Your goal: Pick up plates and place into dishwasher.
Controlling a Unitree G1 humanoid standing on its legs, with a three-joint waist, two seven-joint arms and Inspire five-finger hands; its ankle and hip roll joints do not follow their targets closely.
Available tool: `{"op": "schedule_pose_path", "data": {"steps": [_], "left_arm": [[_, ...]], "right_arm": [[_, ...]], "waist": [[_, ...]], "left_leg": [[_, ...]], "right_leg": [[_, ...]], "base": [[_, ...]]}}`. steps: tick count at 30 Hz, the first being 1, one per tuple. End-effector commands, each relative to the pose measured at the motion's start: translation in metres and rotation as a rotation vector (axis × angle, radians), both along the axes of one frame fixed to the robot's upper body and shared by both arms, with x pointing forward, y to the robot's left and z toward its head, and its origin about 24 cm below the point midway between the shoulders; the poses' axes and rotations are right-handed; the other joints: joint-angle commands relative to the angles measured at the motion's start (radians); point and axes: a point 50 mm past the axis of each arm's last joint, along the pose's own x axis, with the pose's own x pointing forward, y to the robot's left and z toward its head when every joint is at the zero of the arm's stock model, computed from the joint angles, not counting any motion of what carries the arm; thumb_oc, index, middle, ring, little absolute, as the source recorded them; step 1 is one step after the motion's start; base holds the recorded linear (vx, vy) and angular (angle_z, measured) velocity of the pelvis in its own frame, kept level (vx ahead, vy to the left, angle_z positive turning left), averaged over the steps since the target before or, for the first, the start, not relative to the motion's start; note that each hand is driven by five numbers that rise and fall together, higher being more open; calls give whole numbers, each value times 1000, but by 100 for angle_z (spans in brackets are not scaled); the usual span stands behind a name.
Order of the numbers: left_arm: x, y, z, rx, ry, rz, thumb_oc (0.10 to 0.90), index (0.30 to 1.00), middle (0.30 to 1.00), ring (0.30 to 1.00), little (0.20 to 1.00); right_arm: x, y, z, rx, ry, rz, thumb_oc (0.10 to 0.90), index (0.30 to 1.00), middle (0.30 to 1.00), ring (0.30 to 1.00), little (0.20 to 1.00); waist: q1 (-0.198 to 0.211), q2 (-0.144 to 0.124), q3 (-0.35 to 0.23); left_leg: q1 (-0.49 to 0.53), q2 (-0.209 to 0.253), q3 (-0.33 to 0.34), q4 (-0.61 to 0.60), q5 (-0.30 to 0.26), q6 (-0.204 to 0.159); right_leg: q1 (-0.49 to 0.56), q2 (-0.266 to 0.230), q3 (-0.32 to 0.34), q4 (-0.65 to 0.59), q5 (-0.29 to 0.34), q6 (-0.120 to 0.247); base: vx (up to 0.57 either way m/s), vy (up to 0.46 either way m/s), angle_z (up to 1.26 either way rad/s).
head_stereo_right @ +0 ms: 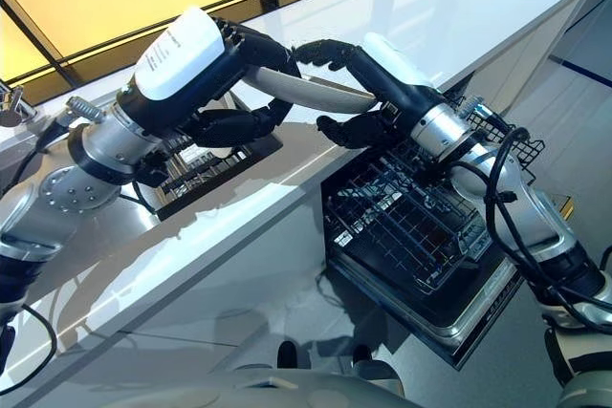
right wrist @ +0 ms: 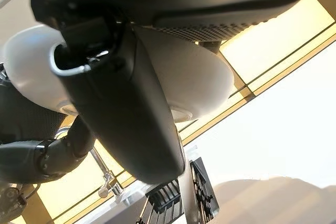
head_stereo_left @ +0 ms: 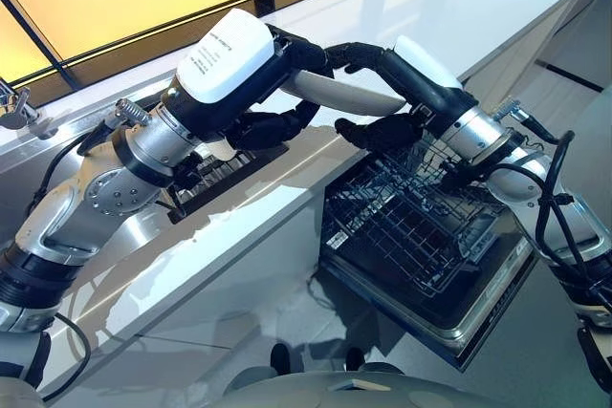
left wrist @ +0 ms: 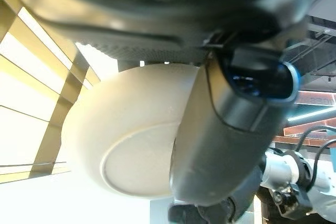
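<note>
Plate hangs in the air above the white counter's front edge, tilted, gripped from one end. Beyond that edge, lower down, the dishwasher's wire rack stands pulled out on its open door. Both arms reach over the counter and meet at the plate. Left hand has its thumb over the rim and fingers curled beneath; right hand, still open, is closing on the opposite rim. A dark drain grate is set in the counter under the left wrist.
</note>
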Motion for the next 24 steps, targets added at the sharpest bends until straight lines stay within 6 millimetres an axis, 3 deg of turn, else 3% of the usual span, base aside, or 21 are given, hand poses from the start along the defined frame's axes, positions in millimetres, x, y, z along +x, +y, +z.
{"op": "schedule_pose_path", "data": {"steps": [1, 15, 17, 18, 20, 24], "left_arm": [[-2, -6, 40, -152, -138, -87, 100, 300, 300, 300, 200], [-6, 13, 41, -220, -142, -44, 100, 300, 300, 300, 200], [-5, 16, 40, -252, -94, -45, 331, 498, 498, 498, 431], [-1, 20, 38, -299, -20, -41, 800, 900, 900, 900, 900], [4, 26, 31, -377, 100, -51, 800, 900, 900, 900, 900], [10, 32, 21, -444, 175, -21, 800, 900, 900, 900, 900]], "right_arm": [[-12, 19, 52, 81, -250, 99, 100, 300, 300, 300, 200], [-7, -7, 49, 134, -303, -63, 100, 300, 300, 300, 200], [-8, -9, 50, 152, -311, -69, 100, 300, 300, 300, 200], [-8, -10, 50, 178, -324, -71, 100, 300, 300, 300, 200], [-10, -12, 50, 225, -335, -67, 100, 300, 300, 300, 200], [-9, -13, 48, 283, -324, -59, 100, 300, 300, 300, 200]], "waist": [[19, -19, -95], [28, -16, -88], [30, -15, -86], [32, -14, -84], [36, -12, -80], [40, -10, -77]], "left_leg": [[43, -56, 20, 2, -122, 29], [47, -56, 6, 2, -123, 33], [48, -56, 3, 2, -123, 33], [49, -56, 0, 2, -123, 34], [47, -57, -5, 2, -114, 36], [48, -58, -11, 2, -115, 37]], "right_leg": [[-9, 74, -19, 40, -29, 1], [-10, 70, -24, 64, -45, -2], [-10, 70, -26, 67, -46, -2], [-10, 70, -28, 68, -47, -3], [-12, 70, -30, 70, -41, -4], [-10, 72, -32, 69, -43, -6]], "base": [[15, -1, 4], [4, -2, 2], [5, -8, 11], [6, -9, 8], [-11, -7, 2], [-5, -5, 3]]}}
